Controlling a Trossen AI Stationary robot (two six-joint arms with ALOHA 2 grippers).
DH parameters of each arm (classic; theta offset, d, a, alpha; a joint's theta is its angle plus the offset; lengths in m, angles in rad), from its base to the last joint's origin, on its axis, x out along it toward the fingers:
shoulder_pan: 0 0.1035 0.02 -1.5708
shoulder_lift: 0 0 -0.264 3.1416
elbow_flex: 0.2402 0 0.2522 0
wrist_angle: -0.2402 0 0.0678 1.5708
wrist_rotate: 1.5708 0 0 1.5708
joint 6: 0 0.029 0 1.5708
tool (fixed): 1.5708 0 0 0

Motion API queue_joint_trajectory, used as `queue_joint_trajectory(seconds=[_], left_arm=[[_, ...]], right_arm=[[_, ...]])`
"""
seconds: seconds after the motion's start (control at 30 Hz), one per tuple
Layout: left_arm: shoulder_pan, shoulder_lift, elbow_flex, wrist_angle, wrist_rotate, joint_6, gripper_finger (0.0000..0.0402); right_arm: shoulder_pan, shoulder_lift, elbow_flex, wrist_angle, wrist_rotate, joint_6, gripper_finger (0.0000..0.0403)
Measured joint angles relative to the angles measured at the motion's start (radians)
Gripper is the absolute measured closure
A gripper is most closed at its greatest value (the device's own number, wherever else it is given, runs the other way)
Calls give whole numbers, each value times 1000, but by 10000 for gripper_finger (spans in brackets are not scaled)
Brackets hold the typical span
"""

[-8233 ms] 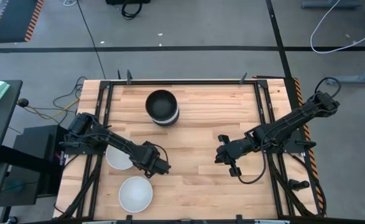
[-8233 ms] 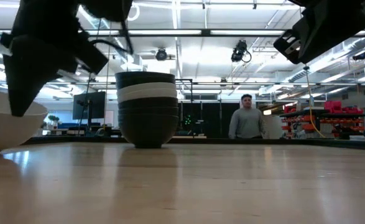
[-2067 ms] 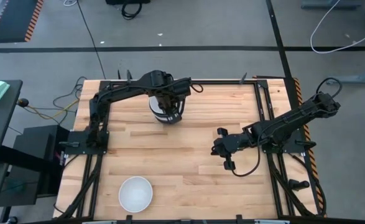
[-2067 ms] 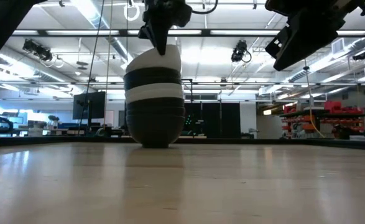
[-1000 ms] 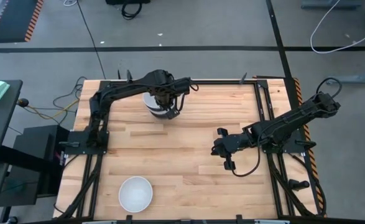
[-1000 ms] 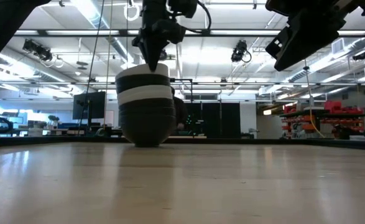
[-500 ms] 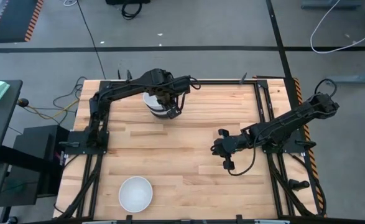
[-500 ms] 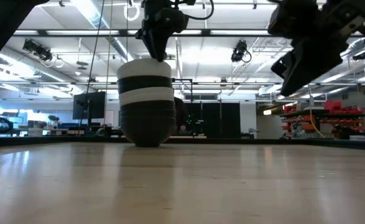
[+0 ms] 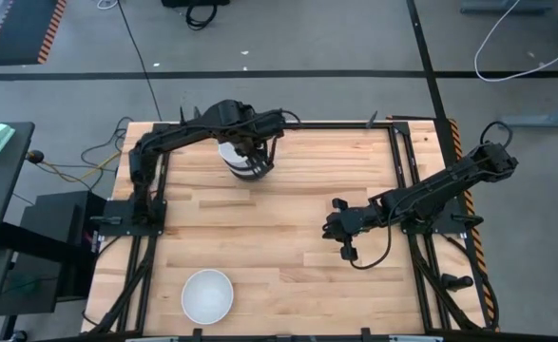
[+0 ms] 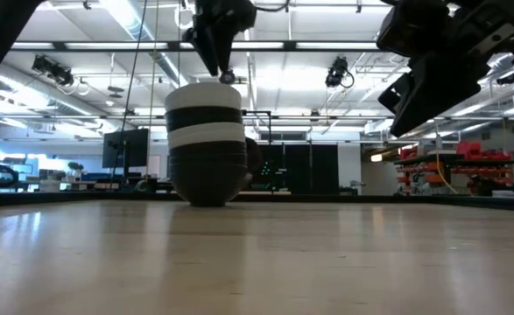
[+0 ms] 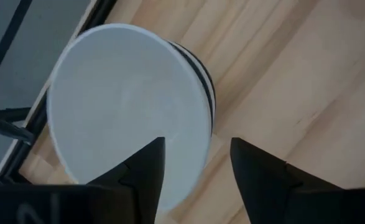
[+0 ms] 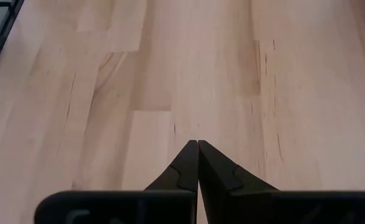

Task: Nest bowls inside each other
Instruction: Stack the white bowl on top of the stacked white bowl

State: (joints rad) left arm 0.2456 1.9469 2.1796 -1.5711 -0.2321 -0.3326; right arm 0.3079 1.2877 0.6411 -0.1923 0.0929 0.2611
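left arm: we see it reach from the left edge of the high view up and over to the bowl stack (image 9: 245, 160) at upper centre; the left gripper (image 9: 257, 150) hangs just above the stack's top rim, apart from it in the low view.
left jaws: released, about half open; in the left wrist view the two fingers (image 11: 146, 168) straddle the rim of the top white bowl (image 11: 117, 106) with nothing between them.
right arm: we see it come in from the right edge of the high view, stretched low toward centre right; the right gripper (image 9: 340, 233) is held over bare wood, well apart from every bowl.
right jaws: clenched tip to tip, holding nothing, in the right wrist view.
bowl stack: nested black and white bowls, upright, near the upper edge of the worktop (image 9: 298, 285); white bowl on top, black and white bands below in the low view.
loose bowl: single white bowl (image 9: 207, 295) at lower left of the high view, near the bottom edge, well apart from the stack.
edges: dark rails frame the worktop on all sides; stack sits just inside the upper rail.
open room: wide bare wood across the centre and lower right; nothing between the two grippers.
writing: we can read none.
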Motion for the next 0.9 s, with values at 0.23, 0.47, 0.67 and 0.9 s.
queue_joint_trajectory(seconds=[0.23,0.47,0.67,0.9], left_arm=[[-76,-79,0,0,38,-81,216],[-255,-96,0,0,46,-165,225],[-418,-86,-1,1,46,-301,230],[-602,-81,-60,2,54,-508,230]], right_arm=[[0,0,0,7,0,-3,388],[0,0,0,78,-17,-50,389],[0,0,0,207,-111,-58,385],[-17,-1,0,199,-113,-56,380]])
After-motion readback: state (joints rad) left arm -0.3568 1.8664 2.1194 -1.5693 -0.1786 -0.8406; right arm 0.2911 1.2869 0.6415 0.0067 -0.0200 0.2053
